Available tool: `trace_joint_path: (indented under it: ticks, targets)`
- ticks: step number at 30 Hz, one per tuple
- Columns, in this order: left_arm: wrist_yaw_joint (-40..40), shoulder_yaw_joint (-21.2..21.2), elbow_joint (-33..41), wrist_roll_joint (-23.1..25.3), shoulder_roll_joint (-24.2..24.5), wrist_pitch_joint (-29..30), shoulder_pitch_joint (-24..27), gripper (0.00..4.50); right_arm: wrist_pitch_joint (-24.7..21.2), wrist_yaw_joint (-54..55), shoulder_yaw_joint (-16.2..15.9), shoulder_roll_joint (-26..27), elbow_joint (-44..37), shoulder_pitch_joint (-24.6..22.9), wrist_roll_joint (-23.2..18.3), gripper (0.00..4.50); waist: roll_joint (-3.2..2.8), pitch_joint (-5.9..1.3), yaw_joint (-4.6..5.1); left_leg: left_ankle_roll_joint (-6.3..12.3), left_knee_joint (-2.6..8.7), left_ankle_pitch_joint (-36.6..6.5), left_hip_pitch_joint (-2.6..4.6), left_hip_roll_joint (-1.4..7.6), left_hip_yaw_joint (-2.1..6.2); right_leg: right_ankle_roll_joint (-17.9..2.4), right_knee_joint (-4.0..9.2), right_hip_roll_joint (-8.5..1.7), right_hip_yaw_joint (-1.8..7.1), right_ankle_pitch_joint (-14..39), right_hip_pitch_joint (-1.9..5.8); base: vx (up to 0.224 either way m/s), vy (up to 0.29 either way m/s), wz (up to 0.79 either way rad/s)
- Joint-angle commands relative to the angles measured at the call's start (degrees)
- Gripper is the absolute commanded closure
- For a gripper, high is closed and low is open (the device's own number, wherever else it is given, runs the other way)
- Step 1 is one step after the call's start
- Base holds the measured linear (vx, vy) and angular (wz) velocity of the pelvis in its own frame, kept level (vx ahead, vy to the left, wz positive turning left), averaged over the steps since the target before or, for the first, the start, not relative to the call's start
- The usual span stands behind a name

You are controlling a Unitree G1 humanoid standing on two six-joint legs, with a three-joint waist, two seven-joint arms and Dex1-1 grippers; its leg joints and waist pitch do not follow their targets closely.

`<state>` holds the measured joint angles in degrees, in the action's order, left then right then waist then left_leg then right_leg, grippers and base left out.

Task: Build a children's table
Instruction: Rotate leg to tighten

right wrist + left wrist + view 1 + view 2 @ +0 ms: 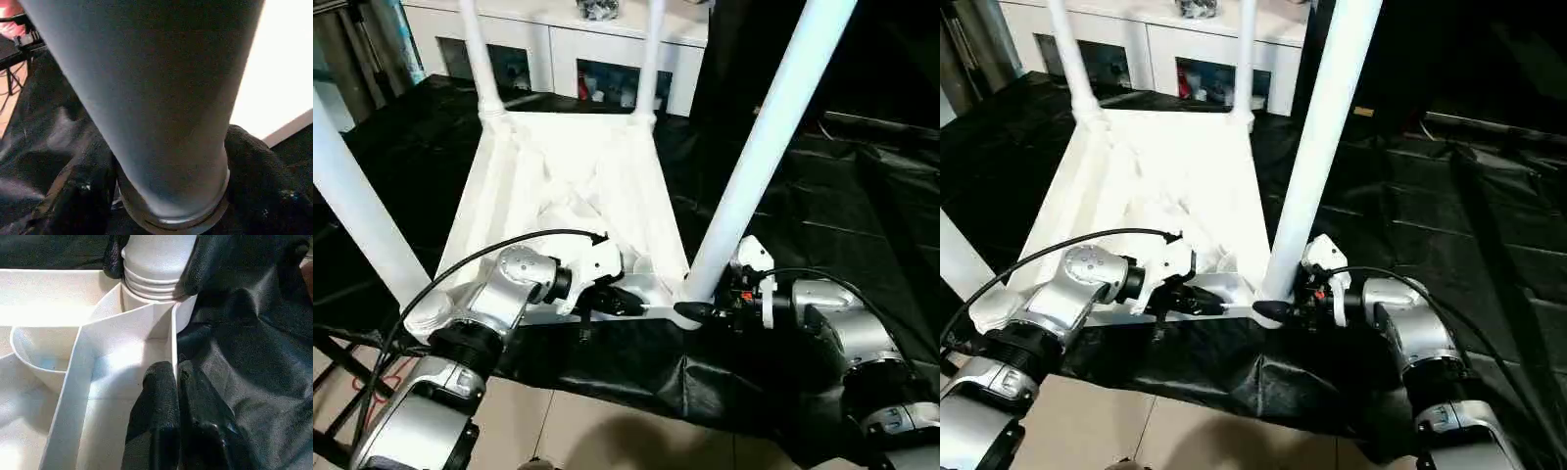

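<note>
While lying upside down on the black plastic sheet (pixel 862 215), the children's table (pixel 578 186) is showing its ribbed white underside, with smooth round tapering legs rising from the rounded corner sockets. Reaching in from the left, the left end effector (pixel 631 304) is pressing its black fingers together against the near rim. From the right, the right end effector (pixel 166 196) is wrapping its fingers around the near right leg (pixel 759 157) at the socket. A white cabinet (pixel 568 49) is standing at the far side.

No text, label, brand, number or sign can be read anywhere in these pictures.
</note>
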<state>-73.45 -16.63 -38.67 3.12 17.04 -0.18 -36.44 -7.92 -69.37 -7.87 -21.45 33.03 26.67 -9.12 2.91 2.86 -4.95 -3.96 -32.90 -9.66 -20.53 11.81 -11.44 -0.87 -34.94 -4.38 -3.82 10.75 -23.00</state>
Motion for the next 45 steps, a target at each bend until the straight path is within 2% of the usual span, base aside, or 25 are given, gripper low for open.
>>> trace_joint_path:
  ticks: [1,5,7,8,10,11,13,14,16,19,21,23,24,25,27,29,37,40,42,45]
  targets:
    - [1.75,0.21,-1.31,-0.45,-0.74,0.1,-0.49,4.5,-0.71,-4.27,-3.94,1.21,-1.96,-0.69,-0.43,1.68,0.31,-3.19,0.04,2.31,3.53,-13.9,0.48,2.0,0.84,-10.34,4.81,-3.88,2.7,16.72,2.37,0.0,0.0,0.0]
    - [2.12,0.26,-1.45,-0.37,-0.74,0.21,-0.52,4.5,-1.63,-3.78,-3.45,1.8,-2.53,-1.08,-0.82,1.76,0.33,-3.22,0.04,2.27,3.48,-13.69,0.47,1.98,0.83,-10.47,4.77,-3.89,2.69,16.33,2.37,0.0,0.0,0.0]
    - [4.11,0.66,-1.79,-0.19,-1.38,1.08,-0.81,4.5,-1.98,-0.65,-2.07,3.33,-1.85,-1.07,-1.12,1.78,0.24,-3.15,0.06,2.19,3.52,-13.97,0.43,1.94,0.83,-10.37,4.86,-3.9,2.68,16.86,2.33,0.0,0.0,0.0]
    - [6.8,1.35,-2.27,-0.18,-2.57,1.96,-1.42,4.5,-1.54,5.9,-0.25,5.56,0.66,-0.14,-0.31,1.78,0.26,-3.1,0.21,1.8,3.62,-14.47,0.48,1.91,0.88,-10.08,4.96,-3.94,2.67,18.08,2.22,0.0,0.0,0.0]
    - [7.66,1.47,-2.41,-0.08,-2.95,2.4,-1.65,4.5,-1.26,8.41,0.25,6.26,1.75,0.31,0.19,1.78,0.34,-3.01,0.74,0.79,3.8,-15.9,0.37,1.72,1.21,-9.13,5.25,-4.1,2.55,21.65,2.27,0.0,0.0,0.0]
    - [9.27,1.52,-2.6,0.24,-3.76,3.13,-2.08,4.5,-0.9,14.1,1.48,7.83,4.31,1.46,1.16,1.79,0.24,-3.02,0.88,0.47,3.82,-16.24,0.46,1.77,1.25,-8.88,5.35,-4.15,2.56,22.43,2.19,0.0,0.0,0.0]
    - [10.85,1.61,-2.53,0.28,-5.04,4.34,-2.45,4.5,-0.2,20.96,2.91,9.81,7.46,2.85,2.18,1.8,0.19,-2.89,1.96,-0.54,3.87,-17.91,0.6,1.64,1.41,-8.66,5.61,-4.14,2.53,25.07,1.9,0.0,0.0,0.0]
    - [12.22,1.64,-2.44,0.31,-6.27,5.11,-2.71,4.5,-0.77,25.75,4.02,11.38,9.49,3.9,2.4,1.8,0.3,-3.02,2.2,-0.6,3.88,-17.45,0.36,1.6,1.54,-8.15,5.62,-4.16,2.46,25.48,2.24,0.0,0.0,0.0]
    - [13.91,1.44,-2.39,0.68,-7.63,6.05,-3.06,4.5,-1.56,29.29,4.82,13.2,10.93,4.71,2.26,1.8,0.16,-2.88,2.54,-0.26,3.81,-18.19,0.64,1.57,1.43,-8.09,5.94,-4.03,2.54,25.78,1.8,0.0,0.0,0.0]
    - [17.6,1.29,-2.89,1.51,-9.92,7.21,-3.89,4.5,-0.16,35.11,5.16,16.19,12.39,5.66,3.72,1.8,0.11,-2.98,2.68,0.28,3.75,-17.58,0.6,1.62,1.31,-8.52,5.83,-3.98,2.69,23.68,1.84,0.0,0.0,0.0]
    - [18.87,1.18,-2.96,1.67,-11.11,7.92,-4.19,4.5,0.84,36.33,5.05,17.55,12.91,6.0,4.13,1.1,0.09,-3.09,2.79,0.09,3.76,-17.32,0.58,1.56,1.28,-8.89,5.63,-3.84,2.65,22.45,1.87,0.0,0.0,0.0]
    - [19.5,1.12,-2.88,1.71,-11.76,8.23,-4.26,4.5,1.04,35.74,4.95,18.35,13.05,6.14,3.74,1.11,0.01,-3.15,2.71,0.63,3.71,-16.8,0.56,1.61,1.17,-9.81,5.41,-3.81,2.75,19.74,1.98,0.0,0.0,0.0]
    - [19.68,1.14,-2.72,1.55,-12.1,8.38,-4.22,4.5,0.91,34.89,4.84,18.81,12.91,6.18,3.31,0.9,0.11,-3.24,2.67,0.83,3.66,-16.35,0.54,1.6,1.11,-10.08,5.3,-3.75,2.77,18.53,2.07,0.0,0.0,0.0]
    - [19.65,1.2,-2.36,1.18,-12.37,8.49,-4.05,4.5,0.92,33.72,4.25,18.99,12.53,6.21,3.28,0.9,0.01,-3.24,2.56,1.23,3.64,-15.75,0.56,1.6,1.04,-10.62,5.18,-3.73,2.81,16.77,2.09,0.0,0.0,0.0]
    - [18.54,1.11,-1.99,1.18,-11.69,8.19,-3.65,4.5,2.07,31.36,2.37,17.56,11.46,5.76,4.52,0.62,0.08,-3.2,2.54,1.67,3.62,-15.59,0.42,1.52,0.97,-10.78,5.18,-3.76,2.76,16.49,2.25,0.0,0.0,0.0]
    - [17.17,1.1,-1.76,1.32,-10.65,7.61,-3.2,4.5,3.0,28.53,1.18,15.8,10.32,5.29,5.06,0.55,0.11,-3.16,2.47,1.76,3.6,-15.56,0.37,1.51,1.01,-10.33,5.28,-3.83,2.74,17.58,2.31,0.0,0.0,0.0]
    - [7.61,0.58,0.27,-0.43,-5.59,4.97,-1.15,4.5,2.08,8.58,-1.03,7.49,2.6,1.88,0.9,0.55,0.29,-3.25,1.67,3.75,3.45,-14.29,0.38,1.79,0.93,-11.06,5.01,-3.77,2.79,14.96,2.55,0.0,0.0,0.0]
    - [6.03,0.47,0.43,-0.5,-4.59,4.32,-0.92,4.5,1.59,4.78,-1.61,5.9,1.2,1.15,0.42,0.55,0.16,-3.18,1.22,3.41,3.5,-14.31,0.56,1.93,0.81,-11.75,4.87,-3.73,2.78,14.56,2.35,0.0,0.0,0.0]
    - [2.93,0.43,0.74,-0.9,-3.22,3.43,-0.47,4.5,0.7,0.61,-2.44,3.99,-0.23,0.43,0.14,0.55,0.28,-3.19,1.08,3.1,3.5,-14.29,0.47,1.89,0.82,-11.62,4.86,-3.77,2.7,15.14,2.48,0.0,0.0,0.0]
    - [0.52,0.53,0.22,-0.84,-1.63,2.45,-0.32,4.5,-1.72,-3.71,-3.3,2.21,-2.31,-0.35,-0.64,0.87,0.18,-3.17,0.67,3.39,3.54,-13.79,0.4,2.06,0.77,-11.52,4.7,-3.7,2.7,14.44,2.54,0.0,0.0,0.0]
